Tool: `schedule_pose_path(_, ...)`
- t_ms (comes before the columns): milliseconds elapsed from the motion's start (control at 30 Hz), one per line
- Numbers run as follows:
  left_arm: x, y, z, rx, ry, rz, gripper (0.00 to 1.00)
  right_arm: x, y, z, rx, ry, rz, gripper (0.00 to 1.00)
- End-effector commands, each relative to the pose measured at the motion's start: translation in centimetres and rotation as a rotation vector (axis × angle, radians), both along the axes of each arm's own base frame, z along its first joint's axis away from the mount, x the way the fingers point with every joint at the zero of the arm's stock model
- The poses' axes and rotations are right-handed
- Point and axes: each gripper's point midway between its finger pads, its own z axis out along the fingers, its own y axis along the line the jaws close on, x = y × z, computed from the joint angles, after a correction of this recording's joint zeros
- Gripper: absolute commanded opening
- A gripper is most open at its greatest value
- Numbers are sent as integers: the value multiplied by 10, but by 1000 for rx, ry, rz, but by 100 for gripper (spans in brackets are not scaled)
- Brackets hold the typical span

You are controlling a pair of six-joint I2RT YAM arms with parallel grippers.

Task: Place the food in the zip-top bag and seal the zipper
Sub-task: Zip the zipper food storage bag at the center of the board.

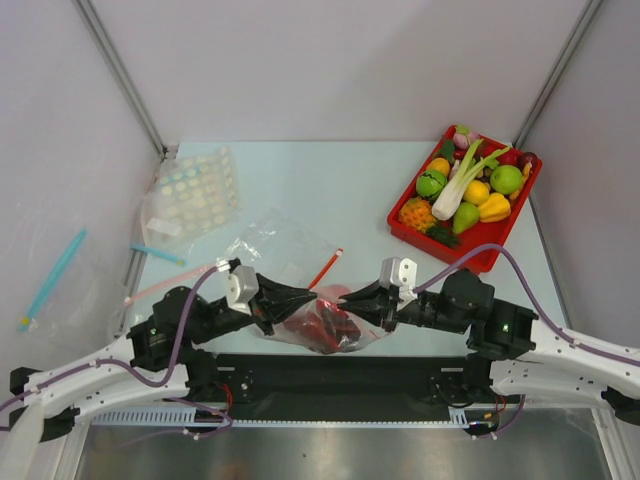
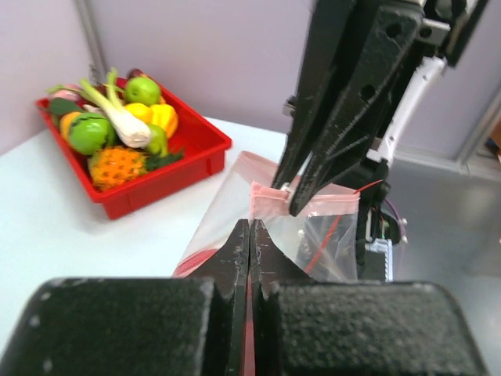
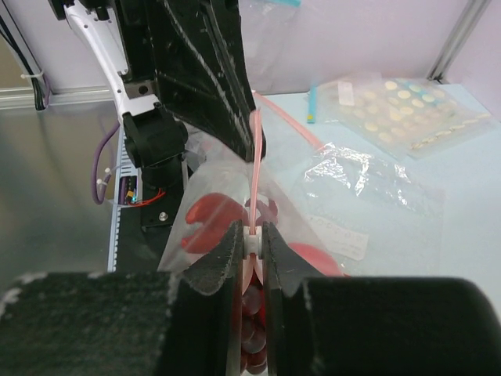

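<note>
Left gripper (image 1: 303, 297) is clamped fully closed on the zipper (image 3: 257, 168). Right gripper (image 1: 346, 303) is facing it tip to tip, with its jaws a sliver apart and pinching the same pink strip. The bag (image 1: 328, 332) is held between them at the table's (image 1: 350, 190) near edge, mouth edge up. Food (image 3: 210, 215) is inside: red pieces, with dark grapes low down. The red tray (image 1: 478, 258) is far right.

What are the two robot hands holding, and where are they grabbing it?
Both hold the clear zip-top bag by its pink zipper. The left gripper pinches one spot on the strip, and the right gripper pinches another close by.
</note>
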Motion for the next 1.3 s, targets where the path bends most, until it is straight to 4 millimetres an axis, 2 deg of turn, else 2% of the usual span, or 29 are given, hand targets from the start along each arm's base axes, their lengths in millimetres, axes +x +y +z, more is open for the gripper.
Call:
schedule_pose_path(0,28,36,47,-205,-18,218,0,2,-5,20,40,-9,-17,0)
schedule_pose_path(133,42,59,47,-244,14,340,0,5,-5,21,32,0,-34,0)
schedule_pose_path(267,61,85,39,-274,72,506,0,6,-3,18,20,6,-39,0)
schedule_pose_path(533,71,121,36,-348,120,643,0,8,-4,18,13,13,-50,0)
schedule_pose_path(700,71,129,36,-380,128,663,0,9,-4,19,12,18,-57,0)
schedule_pose_path(800,58,110,44,-363,63,540,2,9,-1,16,0,22,-57,0)
schedule_pose_path(833,51,93,44,-330,36,463,17,10,-1,16,-2,23,-59,0)
schedule_pose_path(867,47,87,49,-317,15,429,28,10,-1,16,-2,23,-57,0)
schedule_pose_path(900,45,81,48,-293,6,405,47,10,-1,15,-3,23,-59,0)
schedule_pose_path(933,40,67,48,-260,-7,348,56,10,-1,15,-3,23,-59,0)
schedule_pose_path(967,38,61,47,-241,-15,323,63,10,-1,15,-1,24,-60,0)
schedule_pose_path(1000,36,55,45,-221,-16,302,75,10,-1,15,-1,24,-60,0)
schedule_pose_path(1100,27,38,42,-170,-32,219,87,11,-1,15,-1,24,-62,0)
schedule_pose_path(1200,18,24,39,-134,-48,142,92,10,-2,17,3,23,-59,0)
schedule_pose_path(1267,20,16,33,-96,-46,133,93,9,-2,17,3,21,-53,0)
